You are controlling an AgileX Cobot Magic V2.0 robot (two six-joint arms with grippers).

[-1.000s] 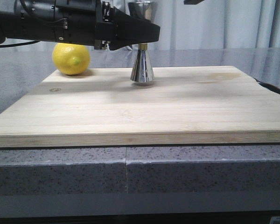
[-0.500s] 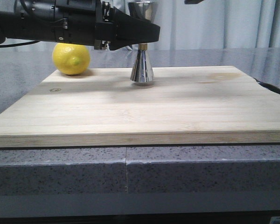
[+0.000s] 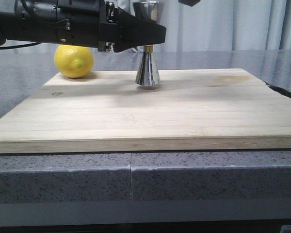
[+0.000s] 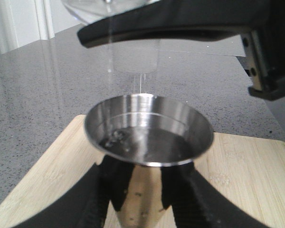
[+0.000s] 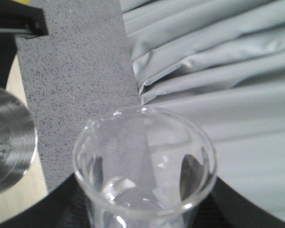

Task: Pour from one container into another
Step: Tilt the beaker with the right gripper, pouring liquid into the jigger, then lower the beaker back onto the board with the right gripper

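The shiny steel hourglass-shaped jigger with a thin gold band at its waist [image 3: 148, 68] is observed upright on the pale wooden cutting board [image 3: 150, 111], clamped at its waist by the left gripper [image 4: 142, 190]. Liquid is seen pooled in its upper cup. The small clear glass beaker [image 5: 145, 166] is held tilted above the jigger by the right gripper [image 5: 142, 209], whose fingers are closed around the glass; a thin stream is seen falling from it. A yellow lemon [image 3: 74, 60] is noted at the board's far left corner.
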